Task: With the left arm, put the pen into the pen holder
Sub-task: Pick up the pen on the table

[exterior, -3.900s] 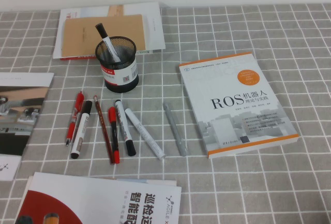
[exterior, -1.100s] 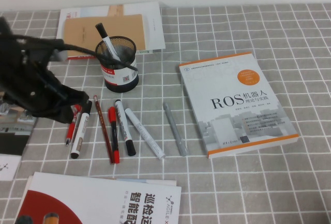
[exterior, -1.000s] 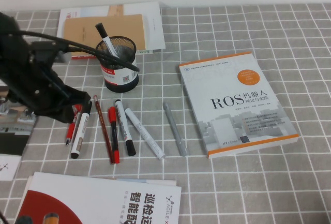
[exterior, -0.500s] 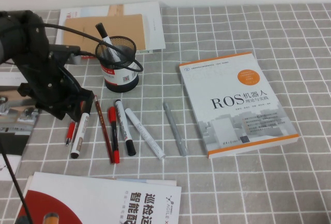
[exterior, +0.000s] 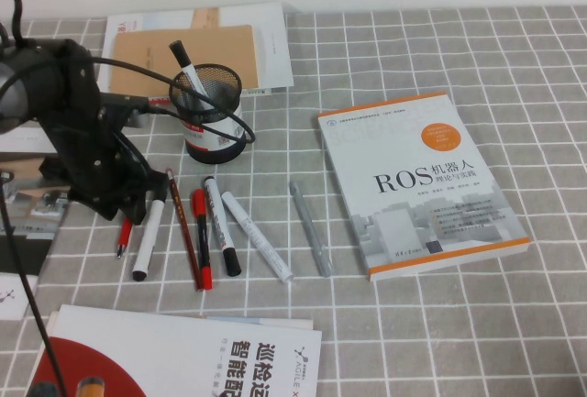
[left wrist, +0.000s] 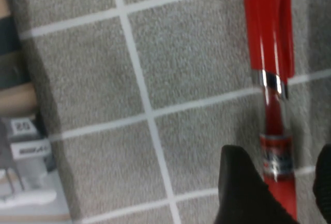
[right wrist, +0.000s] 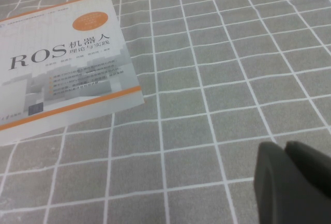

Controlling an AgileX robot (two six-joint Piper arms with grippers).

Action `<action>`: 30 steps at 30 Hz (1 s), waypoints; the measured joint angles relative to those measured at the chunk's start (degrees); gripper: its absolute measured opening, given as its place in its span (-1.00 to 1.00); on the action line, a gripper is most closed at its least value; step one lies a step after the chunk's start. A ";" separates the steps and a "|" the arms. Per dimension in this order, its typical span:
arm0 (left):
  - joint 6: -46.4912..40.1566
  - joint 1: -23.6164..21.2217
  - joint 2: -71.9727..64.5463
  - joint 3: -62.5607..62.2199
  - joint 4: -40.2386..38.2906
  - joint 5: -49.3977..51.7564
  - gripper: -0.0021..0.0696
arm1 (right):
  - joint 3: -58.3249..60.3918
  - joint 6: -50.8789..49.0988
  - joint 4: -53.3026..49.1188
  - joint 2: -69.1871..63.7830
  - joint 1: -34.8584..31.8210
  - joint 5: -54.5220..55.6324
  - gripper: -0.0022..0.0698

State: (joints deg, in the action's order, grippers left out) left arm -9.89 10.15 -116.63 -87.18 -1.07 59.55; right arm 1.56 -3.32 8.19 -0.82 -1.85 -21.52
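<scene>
Having swung in and dropped over the row of pens, left gripper (left wrist: 276, 182) straddled the pen (left wrist: 270, 74) with fingers spread, unclosed; pen holder (exterior: 210, 122) close beyond; right gripper (right wrist: 295, 182) parked, pressed together.

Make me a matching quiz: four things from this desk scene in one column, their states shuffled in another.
1 pen
2 pen holder
3 left gripper
4 right gripper

A holds a marker
B red, lying on the tablecloth
C open, astride the pen
D shut, above the tablecloth beside the ROS book

Pairs: 1-B, 2-A, 3-C, 4-D
</scene>
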 joint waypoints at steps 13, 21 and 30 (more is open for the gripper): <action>0.26 0.00 -1.72 -0.60 1.07 -0.21 -0.72 | 0.00 0.00 0.00 0.00 0.00 0.00 -0.98; -0.37 0.00 -1.43 -0.60 1.07 -0.21 -0.74 | 0.00 0.00 0.00 0.00 0.00 0.00 -0.98; -0.46 0.13 13.15 3.94 -1.30 -2.27 -0.74 | 0.00 0.00 0.00 0.00 0.00 0.00 -0.98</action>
State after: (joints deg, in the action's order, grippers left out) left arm -10.35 10.28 -103.47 -83.24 -2.37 57.27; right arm 1.56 -3.32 8.19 -0.82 -1.85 -21.52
